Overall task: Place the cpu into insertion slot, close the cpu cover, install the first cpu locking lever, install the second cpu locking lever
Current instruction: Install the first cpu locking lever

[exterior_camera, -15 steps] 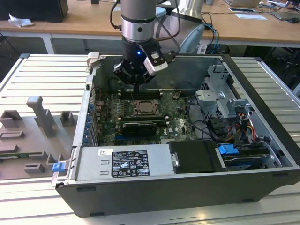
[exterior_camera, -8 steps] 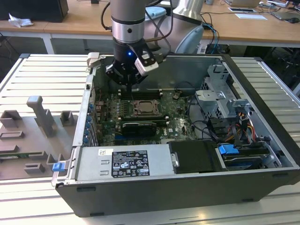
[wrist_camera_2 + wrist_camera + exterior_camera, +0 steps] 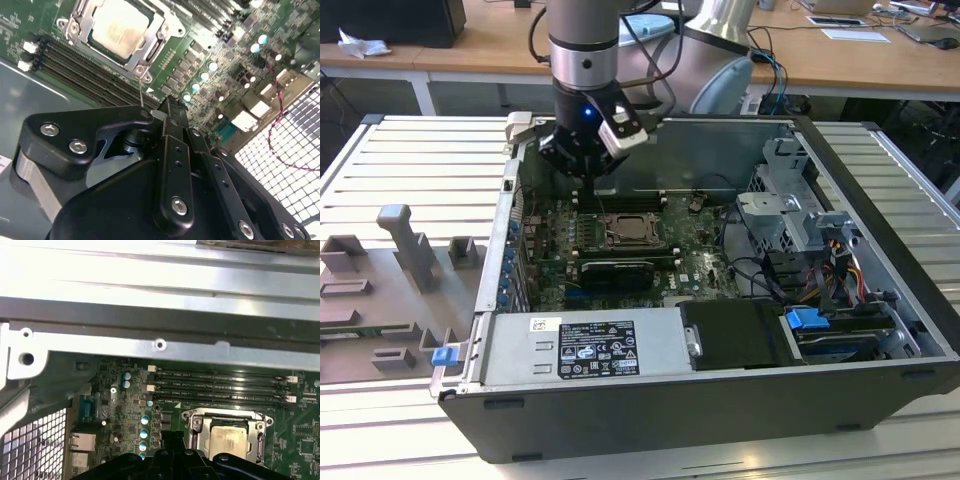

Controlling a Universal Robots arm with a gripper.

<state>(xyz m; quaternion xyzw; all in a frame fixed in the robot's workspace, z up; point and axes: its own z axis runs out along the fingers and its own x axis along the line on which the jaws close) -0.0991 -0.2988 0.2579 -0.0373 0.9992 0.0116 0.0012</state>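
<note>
The cpu (image 3: 633, 232) lies in the insertion slot (image 3: 608, 238) on the green board inside the open computer case. Its pale metal top (image 3: 119, 27) shows through the window of the cpu cover (image 3: 150, 37), which lies flat over it. In the first wrist view the cpu (image 3: 229, 440) sits inside the silvery cover frame (image 3: 196, 421). A thin metal lever (image 3: 141, 96) runs from the socket's corner towards my gripper (image 3: 170, 106). My gripper (image 3: 582, 168) hangs over the board just behind the socket, close to the case's back wall.
Long black memory slots (image 3: 220, 387) lie between the socket and the case wall (image 3: 720, 150). A long black card (image 3: 620, 272) sits in front of the socket. A power supply (image 3: 585, 345), a drive cage (image 3: 790, 215) and cables fill the front and right. A grey fixture (image 3: 390, 290) stands left of the case.
</note>
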